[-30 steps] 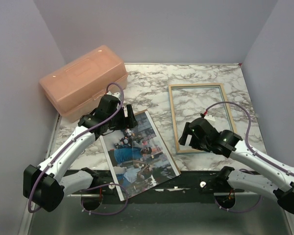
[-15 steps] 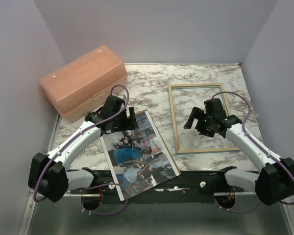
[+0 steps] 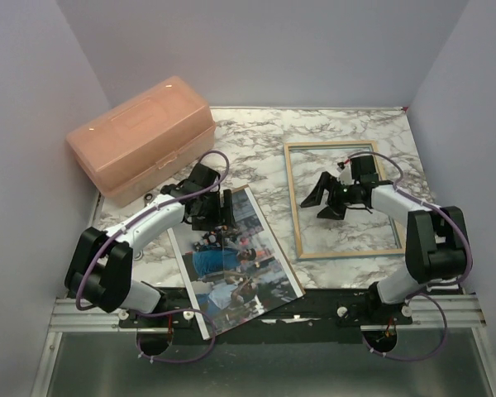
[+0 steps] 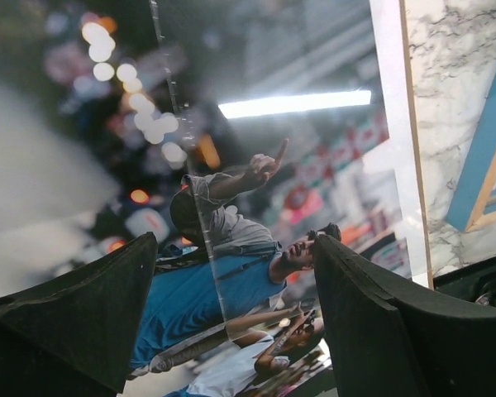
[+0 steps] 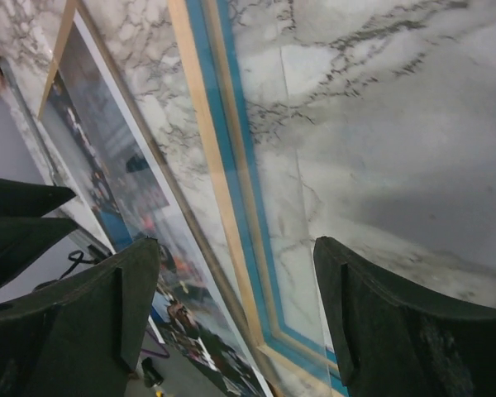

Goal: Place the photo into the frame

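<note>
loc: robot lab cell | evid: plain grey walls (image 3: 273,50) (3 sides) round marble-look tabletop (image 3: 256,136)

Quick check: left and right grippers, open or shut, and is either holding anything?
Left gripper: open, holding nothing, over the photo.
Right gripper: open, holding nothing, over the frame.

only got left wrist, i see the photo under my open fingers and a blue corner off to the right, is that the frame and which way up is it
Observer: Yes, that's the frame. In the top view it lies flat, pale wood reverse up, right of the photo, with a gap between them.
Operator: where's the right arm
Observer: The right gripper hovers open over the frame's upper half, holding nothing.
Operator: anything else around
Observer: A peach plastic box at the back left, beyond the left gripper.
</note>
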### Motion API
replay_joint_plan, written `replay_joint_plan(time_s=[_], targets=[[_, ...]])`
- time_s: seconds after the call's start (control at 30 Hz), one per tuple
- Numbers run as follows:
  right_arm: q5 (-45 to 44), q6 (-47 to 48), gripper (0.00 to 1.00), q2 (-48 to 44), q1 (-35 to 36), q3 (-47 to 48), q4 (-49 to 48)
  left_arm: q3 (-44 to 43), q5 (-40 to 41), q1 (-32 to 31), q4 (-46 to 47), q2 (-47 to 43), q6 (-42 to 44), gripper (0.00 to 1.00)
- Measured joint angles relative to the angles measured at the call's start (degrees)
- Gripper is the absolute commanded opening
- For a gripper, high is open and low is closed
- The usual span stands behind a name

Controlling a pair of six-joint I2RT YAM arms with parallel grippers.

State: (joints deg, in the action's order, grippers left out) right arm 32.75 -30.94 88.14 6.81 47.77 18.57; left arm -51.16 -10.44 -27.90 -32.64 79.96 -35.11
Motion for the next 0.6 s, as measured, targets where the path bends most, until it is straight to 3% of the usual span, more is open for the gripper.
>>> replay_joint_plan(time_s=[0.33,0.6], targets=[[9.9,1.6,0.76,9.4,0.0,1.6,-5.7,0.0,-1.9,0.0,0.3,3.8,0.0,0.74],[16.4,1.6,0.6,9.6,0.0,1.0,-10.7,0.0,-3.0,0.0,1.5,6.2,0.0,0.73]])
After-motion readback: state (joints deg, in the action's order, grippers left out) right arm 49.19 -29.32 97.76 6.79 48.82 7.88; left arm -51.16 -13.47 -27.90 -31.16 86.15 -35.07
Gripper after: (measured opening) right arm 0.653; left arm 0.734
